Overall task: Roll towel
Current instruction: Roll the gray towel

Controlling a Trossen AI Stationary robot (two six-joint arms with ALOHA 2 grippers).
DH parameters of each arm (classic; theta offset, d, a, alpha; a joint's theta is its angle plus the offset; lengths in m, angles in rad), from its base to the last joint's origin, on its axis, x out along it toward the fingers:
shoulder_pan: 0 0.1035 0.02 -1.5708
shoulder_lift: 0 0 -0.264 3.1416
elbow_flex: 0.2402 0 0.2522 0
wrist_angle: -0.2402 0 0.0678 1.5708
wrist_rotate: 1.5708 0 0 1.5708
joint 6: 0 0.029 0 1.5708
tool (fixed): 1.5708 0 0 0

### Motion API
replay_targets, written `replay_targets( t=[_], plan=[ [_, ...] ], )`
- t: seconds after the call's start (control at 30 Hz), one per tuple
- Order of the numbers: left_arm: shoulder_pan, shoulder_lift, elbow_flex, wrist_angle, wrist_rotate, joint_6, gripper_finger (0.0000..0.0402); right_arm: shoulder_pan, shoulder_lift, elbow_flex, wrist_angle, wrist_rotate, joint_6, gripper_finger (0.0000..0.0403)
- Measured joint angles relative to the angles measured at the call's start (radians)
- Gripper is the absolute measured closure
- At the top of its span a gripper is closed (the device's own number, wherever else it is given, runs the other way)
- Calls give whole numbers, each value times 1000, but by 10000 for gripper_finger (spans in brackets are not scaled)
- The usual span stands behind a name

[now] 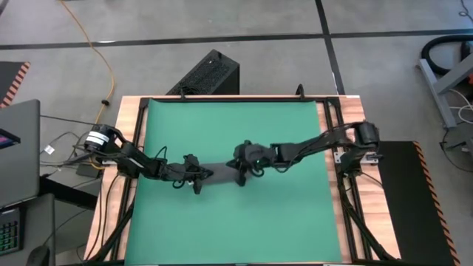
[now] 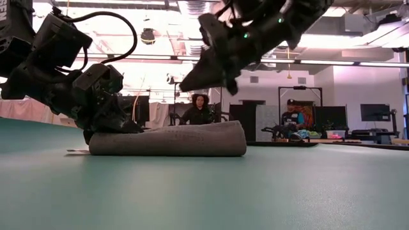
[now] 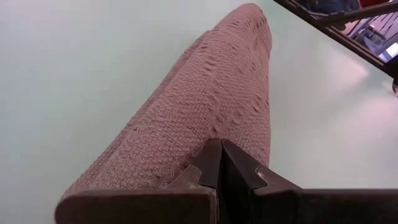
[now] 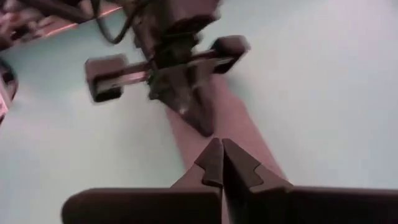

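The dark grey towel [image 1: 219, 171] lies rolled into a short log [image 2: 169, 140] on the green mat [image 1: 222, 125], its length running left to right. At the roll's left end is my left gripper [image 1: 195, 176], shut, with its fingertips [image 3: 221, 144] down on the cloth [image 3: 211, 93]. My right gripper [image 2: 185, 86] is shut and hangs in the air above the middle of the roll, clear of it. In the right wrist view its tips [image 4: 221, 144] point along the roll [image 4: 249, 143] toward the left gripper [image 4: 200, 124]. My left gripper presses its shut fingertips [image 4: 198, 118] on the top of the roll near its left end [image 3: 205, 124]. The fingers slant down from the table's left and lie along the roll. The roll rests whole on the mat.
The mat covers most of the wooden table [image 1: 133, 111]. A black box [image 1: 211, 74] stands beyond the far edge and a laptop [image 1: 15, 148] to the left. Two people [image 2: 199, 108] [image 2: 292, 115] sit in the room behind.
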Motion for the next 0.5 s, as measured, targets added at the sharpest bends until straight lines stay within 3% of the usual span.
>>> replay_targets(
  t=[0.3,0.5],
  plan=[
    [0,0,0,1,-1,-5,401,2,161,-8,153,-39,-31,385],
    [0,1,0,4,0,-3,401,-19,200,-167,475,4,38,387]
  ],
)
